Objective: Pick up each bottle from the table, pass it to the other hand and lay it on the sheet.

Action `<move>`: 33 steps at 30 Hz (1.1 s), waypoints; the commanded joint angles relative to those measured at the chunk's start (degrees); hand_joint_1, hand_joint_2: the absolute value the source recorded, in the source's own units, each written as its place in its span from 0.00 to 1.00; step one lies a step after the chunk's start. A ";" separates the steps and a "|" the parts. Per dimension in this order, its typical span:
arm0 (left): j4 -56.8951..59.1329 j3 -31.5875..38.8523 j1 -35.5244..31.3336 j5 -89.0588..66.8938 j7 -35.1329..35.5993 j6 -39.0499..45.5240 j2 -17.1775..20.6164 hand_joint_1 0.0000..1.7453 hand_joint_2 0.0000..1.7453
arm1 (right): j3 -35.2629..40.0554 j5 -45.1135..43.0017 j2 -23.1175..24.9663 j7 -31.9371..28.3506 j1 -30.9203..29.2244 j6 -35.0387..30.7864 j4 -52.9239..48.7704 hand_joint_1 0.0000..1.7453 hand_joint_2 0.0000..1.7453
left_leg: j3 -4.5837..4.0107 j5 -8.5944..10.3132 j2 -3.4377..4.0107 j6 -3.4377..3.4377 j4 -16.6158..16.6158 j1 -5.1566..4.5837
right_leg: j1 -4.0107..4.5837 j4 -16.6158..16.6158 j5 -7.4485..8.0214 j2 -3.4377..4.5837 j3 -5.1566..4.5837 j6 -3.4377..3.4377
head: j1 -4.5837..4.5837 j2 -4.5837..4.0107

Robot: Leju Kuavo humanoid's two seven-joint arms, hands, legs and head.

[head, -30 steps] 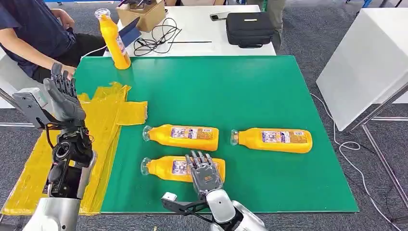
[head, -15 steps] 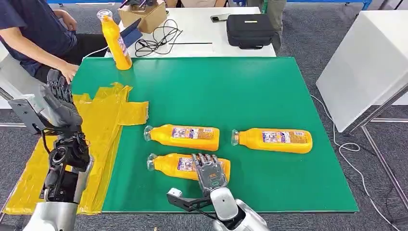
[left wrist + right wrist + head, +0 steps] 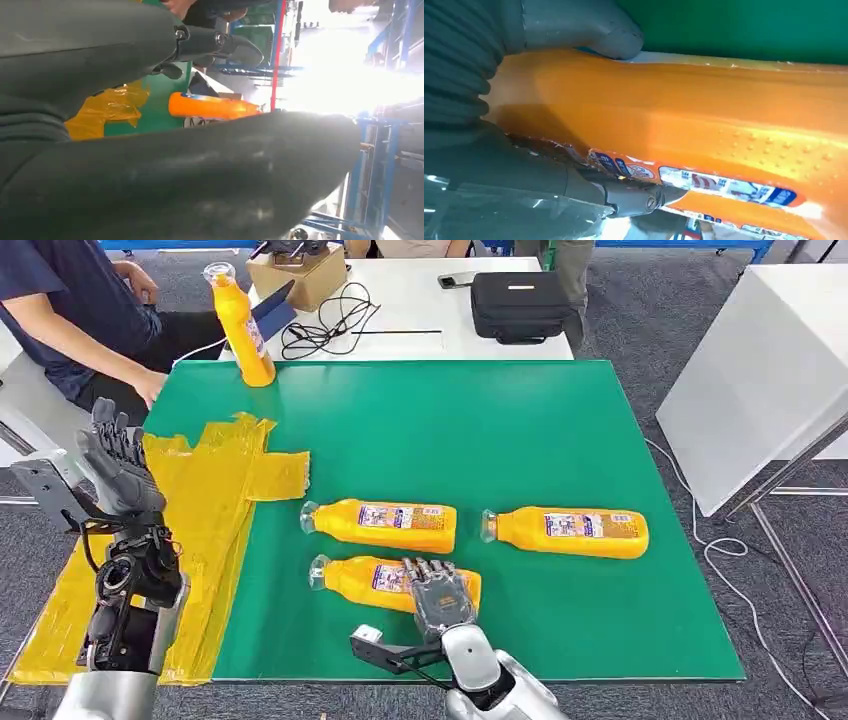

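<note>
While it lies on its side near the front edge of the green bench (image 3: 520, 420), the nearest bottle (image 3: 360, 582) has the right hand (image 3: 438, 598) wrapped over its base end — the fingers (image 3: 624, 196) press along the label side and the thumb (image 3: 589, 30) bears on the opposite side, so the bottle is gripped though it rests on the bench. Just behind it lies a second bottle (image 3: 380, 524), cap pointing the same way, and to the right a third bottle (image 3: 566, 531), apart from both. A fourth bottle (image 3: 241, 325) stands upright at the far left corner. The yellow sheet (image 3: 200, 500) covers the bench's left edge, crumpled and bare. Above it the left hand (image 3: 118, 462) is raised, fingers (image 3: 112, 430) straight and holding nothing. A seated person (image 3: 70, 310) is beyond the left corner — behind the bench, a white table (image 3: 420, 290) carries a black case (image 3: 518, 300), cables (image 3: 335, 315) and a cardboard box (image 3: 295, 270).
</note>
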 commanded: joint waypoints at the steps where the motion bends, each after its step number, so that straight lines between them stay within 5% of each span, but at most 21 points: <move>1: 2.96 0.67 -2.83 -0.33 0.56 -1.18 -1.20 0.00 0.00 | -7.43 -15.28 -2.46 -7.89 3.41 5.50 -2.26 1.00 1.00 | 0.03 0.04 -0.15 0.00 -0.06 0.00 | 0.00 -0.09 0.00 -0.21 0.10 0.07 | 0.00 0.00; 5: 1.35 1.69 -2.10 -0.17 0.80 -1.54 -1.27 0.00 0.00 | -13.11 -37.35 -5.48 -16.12 4.37 10.04 -20.19 1.00 1.00 | 0.06 0.02 -0.26 0.01 0.05 0.00 | 0.03 -0.03 -0.04 -0.34 -0.17 0.08 | 0.00 0.00; 6: 0.55 2.33 -1.38 0.18 1.00 -1.72 -1.07 0.00 1.00 | -14.86 -43.06 -5.92 -18.29 4.99 11.46 -25.40 1.00 1.00 | 0.09 0.02 -0.28 -0.03 0.03 0.04 | 0.07 -0.09 -0.01 -0.39 -0.28 0.11 | 0.02 0.00; 11: -1.30 3.41 1.59 2.15 0.68 -3.52 -0.28 0.00 1.00 | -17.67 -55.77 -8.53 -22.31 4.50 15.49 -34.01 1.00 1.00 | 0.04 -0.06 0.25 -0.07 0.02 -0.04 | 0.00 0.03 0.14 0.20 -0.05 -0.07 | 0.02 0.00; 21: -3.63 -4.02 4.06 12.19 1.30 -9.33 1.69 0.00 1.00 | -17.59 -63.43 -7.81 -26.89 -4.97 9.48 -26.04 1.00 1.00 | -0.54 -0.05 0.25 -0.05 0.04 0.02 | 0.06 0.05 0.15 0.18 -0.60 0.00 | 0.00 0.00; 28: -3.93 -14.93 0.38 20.12 5.86 -11.77 -1.09 0.00 1.00 | -16.28 -49.19 -0.62 -25.13 -17.99 -6.92 -11.09 1.00 1.00 | -0.71 -0.02 0.28 -0.04 0.11 0.03 | 0.06 0.11 0.17 0.18 -0.74 0.01 | 0.00 0.00; 33: -2.39 -18.18 -2.03 23.42 7.95 -12.17 -1.69 0.00 1.00 | -14.27 -43.57 4.33 -22.72 -22.56 -9.92 -4.36 1.00 1.00 | -0.72 0.02 0.31 -0.08 0.10 0.03 | 0.06 0.13 0.18 0.24 -0.79 -0.05 | 0.00 0.00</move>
